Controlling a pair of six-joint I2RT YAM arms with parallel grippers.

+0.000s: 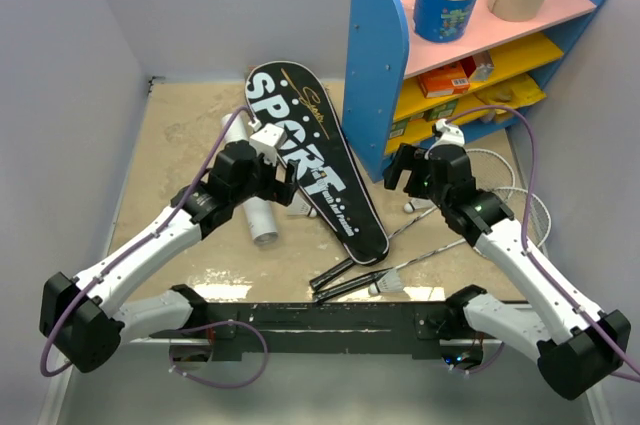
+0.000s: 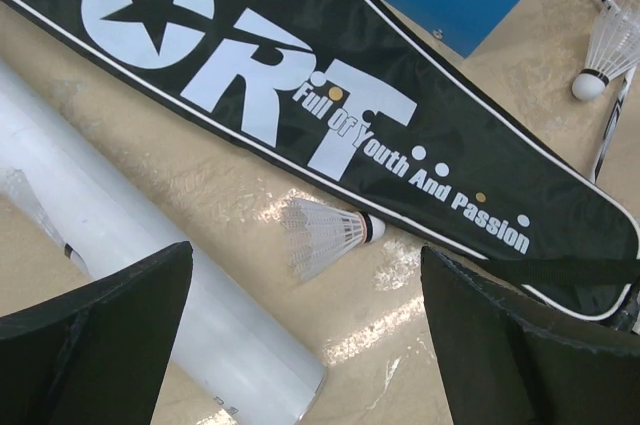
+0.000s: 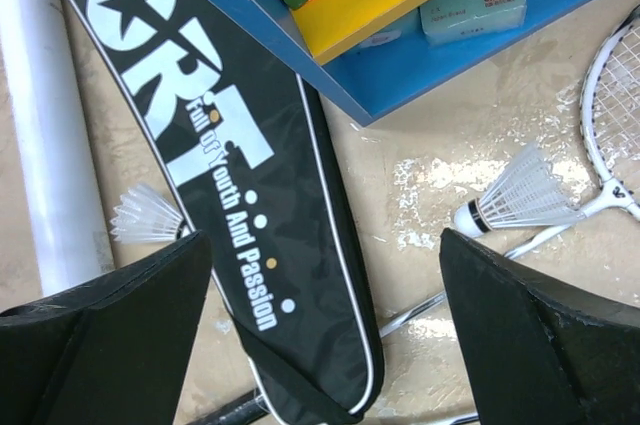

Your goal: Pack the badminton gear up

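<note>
From above: one SPORT bag (image 1: 315,160) flat on the bench (image 1: 190,115), one white tube (image 1: 262,220) left of it, two rackets (image 1: 335,273) to its right, three shuttlecocks (image 1: 388,285) (one half hidden by the left arm). Left pincer (image 1: 272,177) and right pincer (image 1: 410,170) spread wide, holding nothing.

Left wrist: two shuttlecocks, one just ahead between the fingers, beside the bag's edge.

Right wrist: two shuttlecocks, one ahead-right against a racket shaft.

Black SPORT bag (image 1: 310,160) lies flat; white tube (image 2: 120,245) beside it; shuttlecock (image 2: 325,235) between; rackets (image 1: 332,273) right.
</note>
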